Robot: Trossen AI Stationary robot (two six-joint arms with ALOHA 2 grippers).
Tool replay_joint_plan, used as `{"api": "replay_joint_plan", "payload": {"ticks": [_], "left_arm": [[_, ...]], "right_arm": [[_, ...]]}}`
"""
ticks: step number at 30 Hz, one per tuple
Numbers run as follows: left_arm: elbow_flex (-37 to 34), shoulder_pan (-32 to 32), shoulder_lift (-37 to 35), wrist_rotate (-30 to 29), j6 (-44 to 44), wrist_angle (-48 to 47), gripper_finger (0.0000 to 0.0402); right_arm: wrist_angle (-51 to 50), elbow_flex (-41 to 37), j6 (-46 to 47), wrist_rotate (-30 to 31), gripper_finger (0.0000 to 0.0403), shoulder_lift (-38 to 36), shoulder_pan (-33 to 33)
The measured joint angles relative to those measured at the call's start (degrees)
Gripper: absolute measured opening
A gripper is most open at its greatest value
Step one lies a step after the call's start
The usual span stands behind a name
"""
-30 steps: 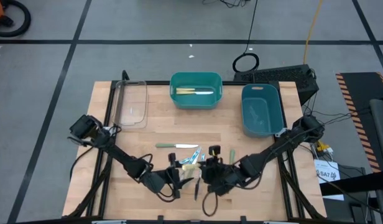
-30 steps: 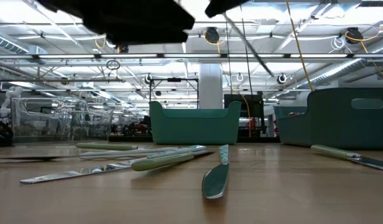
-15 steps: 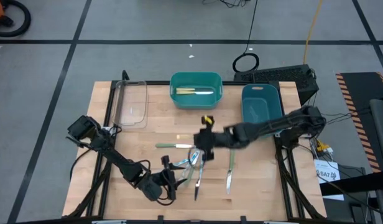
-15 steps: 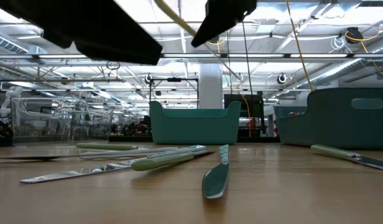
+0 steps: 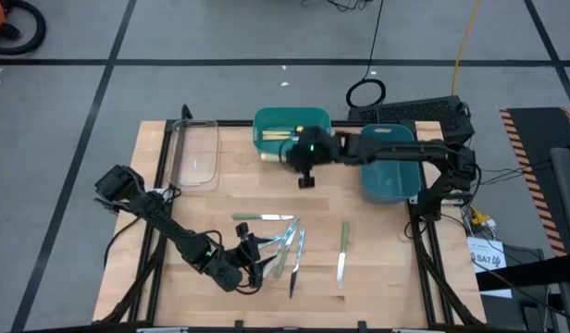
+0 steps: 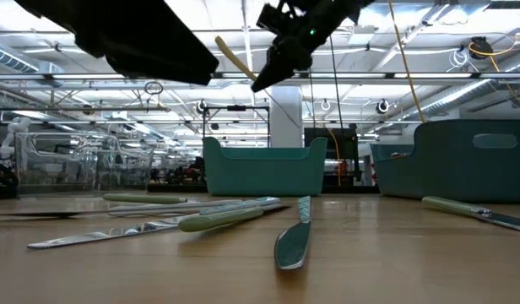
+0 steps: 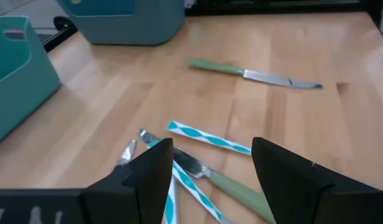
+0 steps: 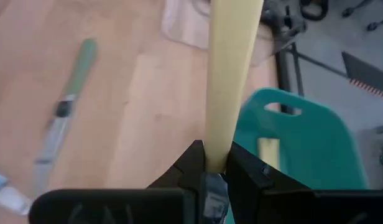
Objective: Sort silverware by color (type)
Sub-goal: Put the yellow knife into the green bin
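The right tool, clamped on a yellow-handled utensil, hangs above the teal plastic bin, while the left tool gapes empty over the wooden surface.

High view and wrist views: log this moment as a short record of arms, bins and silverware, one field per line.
right gripper: shut on a yellow-handled utensil, raised by the teal plastic bin
left gripper: open, low over the pile of loose silverware
teal bin contents: yellow-handled pieces
blue plastic bin: contents unclear
clear tray: looks empty
apart from the pile: green-handled knife lying alone on the wooden table
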Motion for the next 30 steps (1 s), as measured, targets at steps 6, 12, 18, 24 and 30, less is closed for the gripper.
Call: {"api": "replay_joint_plan", "payload": {"ticks": [6,12,18,24,30], "left_arm": [[0.0,1.9,-0.2,0.8,-1.7,-3.0,0.0227],[0.0,2.4,-0.2,0.9,-2.6,-3.6,0.0227],[0.0,2.6,-0.2,0.9,-2.7,-3.5,0.0227],[0.0,2.9,-0.2,1.0,-2.6,-3.5,0.0227],[0.0,2.8,-0.2,1.0,-2.7,-3.5,0.0227]], "right_arm": [[5.1,0.0,-3.9,-5.9,0.0039,1.9,-8.2],[7.2,0.0,-5.1,-9.5,0.0039,5.5,-14.4],[7.0,0.0,-5.0,-10.6,0.0039,9.3,-17.8],[6.9,0.0,-4.8,-10.7,0.0051,12.4,-18.4],[7.0,0.0,-4.8,-10.6,0.0054,15.2,-18.4]]}}
